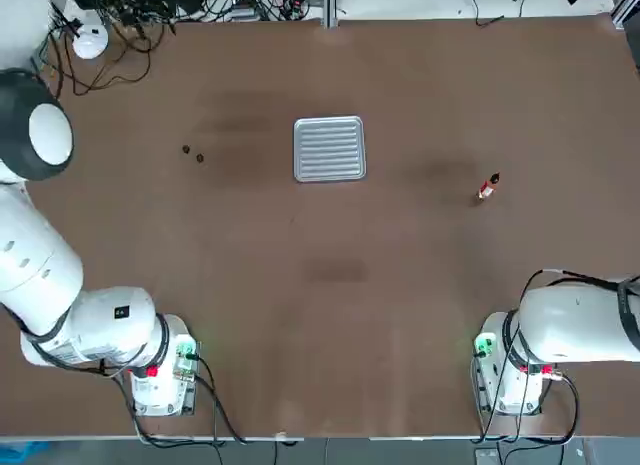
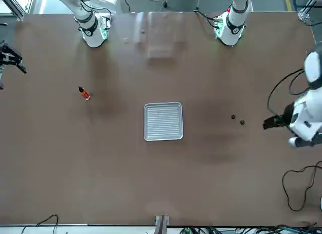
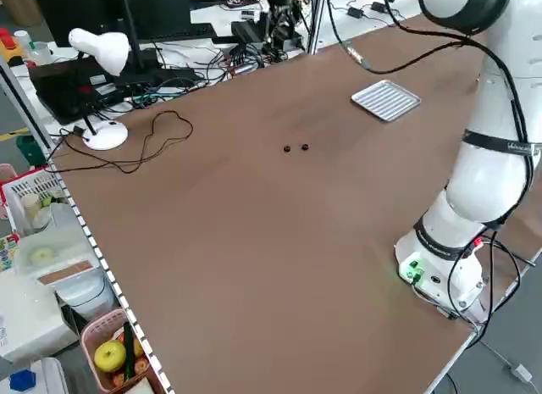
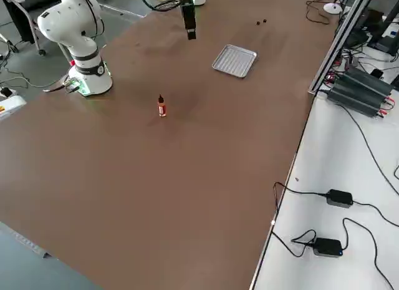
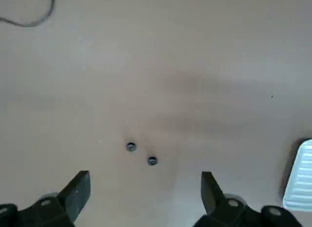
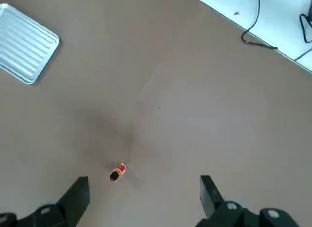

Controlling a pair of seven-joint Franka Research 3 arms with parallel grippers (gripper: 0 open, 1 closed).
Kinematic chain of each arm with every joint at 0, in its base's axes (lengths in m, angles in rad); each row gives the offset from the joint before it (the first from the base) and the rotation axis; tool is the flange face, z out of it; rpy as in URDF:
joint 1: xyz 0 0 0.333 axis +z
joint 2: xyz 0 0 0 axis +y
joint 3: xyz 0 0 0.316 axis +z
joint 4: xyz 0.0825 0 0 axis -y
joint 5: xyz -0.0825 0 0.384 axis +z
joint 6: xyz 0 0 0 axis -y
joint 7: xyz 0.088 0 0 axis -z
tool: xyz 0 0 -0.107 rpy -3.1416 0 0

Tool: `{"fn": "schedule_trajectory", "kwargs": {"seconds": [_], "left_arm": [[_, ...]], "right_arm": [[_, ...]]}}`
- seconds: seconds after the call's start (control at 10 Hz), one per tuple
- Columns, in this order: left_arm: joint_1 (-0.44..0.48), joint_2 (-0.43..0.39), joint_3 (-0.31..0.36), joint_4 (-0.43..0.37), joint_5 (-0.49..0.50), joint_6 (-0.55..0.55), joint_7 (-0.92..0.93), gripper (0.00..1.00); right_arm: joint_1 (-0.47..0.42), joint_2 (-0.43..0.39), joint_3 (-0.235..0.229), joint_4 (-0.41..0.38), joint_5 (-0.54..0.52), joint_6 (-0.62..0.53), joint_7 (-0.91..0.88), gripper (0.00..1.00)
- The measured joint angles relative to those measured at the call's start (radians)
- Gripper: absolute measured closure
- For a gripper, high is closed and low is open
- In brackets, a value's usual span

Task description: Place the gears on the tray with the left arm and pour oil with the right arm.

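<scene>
Two tiny dark gears (image 1: 186, 150) (image 1: 200, 158) lie side by side on the brown table, left of the ribbed silvery tray (image 1: 329, 148). In the left wrist view my left gripper (image 5: 144, 190) hangs open high above the gears (image 5: 130, 147) (image 5: 152, 160), nothing between its fingers; the tray's corner (image 5: 300, 178) shows at the edge. The small oil bottle (image 1: 487, 186) stands right of the tray. My right gripper (image 6: 143, 195) is open and high over the oil bottle (image 6: 117, 171), with the tray (image 6: 24, 44) farther off.
A white desk lamp (image 3: 97, 51) and loose cables (image 3: 152, 140) sit at the table's far left corner. Power bricks and cables (image 4: 336, 199) lie on the white bench beside the table's far edge. The arm bases (image 1: 165, 370) (image 1: 505, 365) stand at the near edge.
</scene>
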Motion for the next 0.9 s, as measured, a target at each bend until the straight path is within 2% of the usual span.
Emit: {"fn": "schedule_trajectory", "kwargs": {"seconds": [0.2,0.5,0.6,0.7,0.9], "left_arm": [[-0.049,-0.012,-0.001,-0.137,0.0,0.129,-0.15,0.0],[-0.08,-0.098,-0.016,-0.486,0.0,0.466,-0.196,0.02],[-0.081,-0.117,-0.018,-0.594,0.009,0.58,-0.196,0.05],[-0.08,-0.122,-0.018,-0.676,0.018,0.666,-0.196,0.07],[-0.071,-0.114,-0.016,-0.745,0.034,0.715,-0.196,0.15]], "right_arm": [[-0.046,0.002,-0.002,-0.056,0.087,0.041,-0.139,0.0],[-0.142,0.007,-0.007,-0.161,0.243,0.078,-0.347,0.0],[-0.177,0.009,-0.008,-0.2,0.3,0.082,-0.436,0.0],[-0.213,0.01,-0.01,-0.244,0.347,0.086,-0.533,0.0],[-0.287,0.018,-0.012,-0.349,0.441,0.097,-0.756,0.0]]}}
